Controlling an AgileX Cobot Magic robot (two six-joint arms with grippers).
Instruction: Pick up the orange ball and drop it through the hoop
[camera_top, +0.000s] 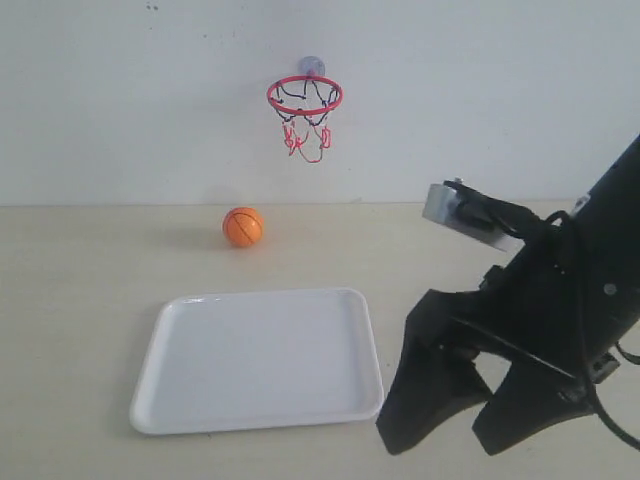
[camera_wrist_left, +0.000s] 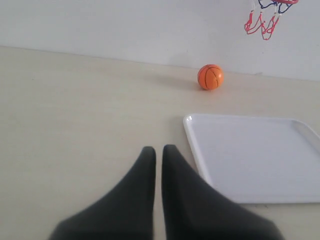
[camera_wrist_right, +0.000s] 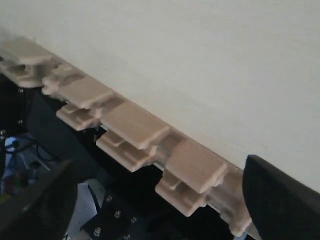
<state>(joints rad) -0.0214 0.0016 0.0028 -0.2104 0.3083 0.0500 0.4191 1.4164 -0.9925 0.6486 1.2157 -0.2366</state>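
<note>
Your right gripper (camera_top: 447, 440) hangs by the front right corner of the worktop (camera_top: 80, 260), its black arm slanting down from the right edge and its fingers spread wide. Your left gripper (camera_wrist_left: 158, 150) sits low over the worktop, fingertips all but touching.

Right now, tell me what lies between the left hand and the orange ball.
In the left wrist view, only bare tabletop runs from the left hand to the orange ball; a corner of the white tray sits just beside that line.
</note>
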